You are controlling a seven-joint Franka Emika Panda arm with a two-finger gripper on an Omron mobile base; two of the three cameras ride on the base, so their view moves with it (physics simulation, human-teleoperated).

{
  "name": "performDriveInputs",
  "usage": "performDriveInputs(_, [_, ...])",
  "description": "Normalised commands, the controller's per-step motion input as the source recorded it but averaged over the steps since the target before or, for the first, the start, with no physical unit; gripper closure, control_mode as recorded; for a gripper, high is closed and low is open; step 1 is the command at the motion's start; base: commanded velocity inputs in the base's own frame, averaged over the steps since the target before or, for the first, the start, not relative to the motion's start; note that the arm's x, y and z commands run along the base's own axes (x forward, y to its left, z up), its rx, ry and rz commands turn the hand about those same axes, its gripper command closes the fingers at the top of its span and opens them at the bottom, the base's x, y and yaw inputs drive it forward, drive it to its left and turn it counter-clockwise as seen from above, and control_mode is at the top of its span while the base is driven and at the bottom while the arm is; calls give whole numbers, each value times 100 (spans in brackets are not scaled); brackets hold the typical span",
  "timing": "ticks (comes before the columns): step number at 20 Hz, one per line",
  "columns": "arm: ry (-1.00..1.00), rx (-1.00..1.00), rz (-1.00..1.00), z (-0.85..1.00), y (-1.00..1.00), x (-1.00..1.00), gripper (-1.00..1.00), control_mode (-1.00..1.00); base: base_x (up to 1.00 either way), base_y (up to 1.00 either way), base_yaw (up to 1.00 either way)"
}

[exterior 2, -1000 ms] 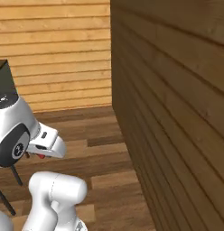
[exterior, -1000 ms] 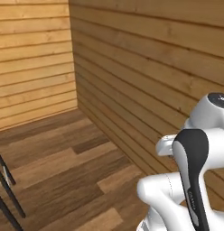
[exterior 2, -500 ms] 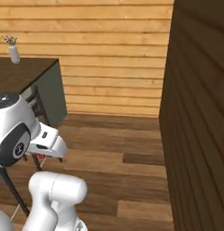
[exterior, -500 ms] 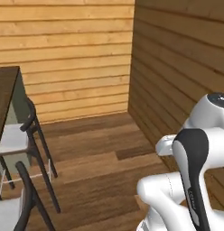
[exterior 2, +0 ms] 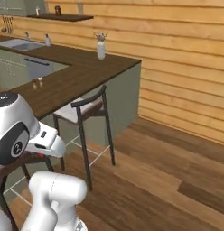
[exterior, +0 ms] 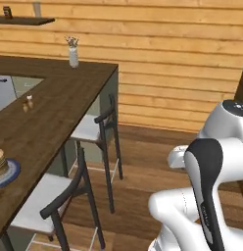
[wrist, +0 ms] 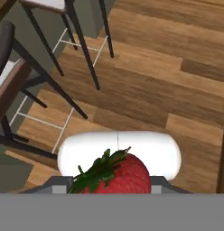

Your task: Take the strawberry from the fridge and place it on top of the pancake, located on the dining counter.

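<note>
A red strawberry [wrist: 114, 175] with green leaves sits at the bottom centre of the hand view, pinched between the fingers of the gripper [wrist: 111, 187], whose tips are barely seen at either side of the fruit. Beyond it, in that view's upper left, lie wooden floorboards and the thin black legs of a chair [wrist: 64, 40]. At the lower left edge of the left base view, a stack of tan pancakes, the pancake [exterior: 0, 163], rests on a blue-grey plate [exterior: 10, 172] on the dining counter [exterior: 55, 105], whose dark brown top runs from the left edge toward the upper middle of the frame. Farther back on it stand a small white vase [exterior: 73, 57] near the far corner and two little shakers [exterior: 28, 101]. Two black chairs with pale seats [exterior: 96, 130] are tucked along the counter's near side. In the right base view, a sink [exterior 2: 16, 43] shows at the upper left, against the plank wall [exterior 2: 177, 49].
</note>
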Motion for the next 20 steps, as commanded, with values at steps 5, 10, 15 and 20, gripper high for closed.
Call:
performDriveInputs(5, [0,0,0,0,0,0,100,100,49,0,80])
performDriveInputs(10, [0,0,0,0,0,0,100,100,56,-12,77])
performDriveInputs(15, [0,0,0,0,0,0,100,100,52,-18,83])
performDriveInputs(20, [0,0,0,0,0,0,100,100,48,-5,79])
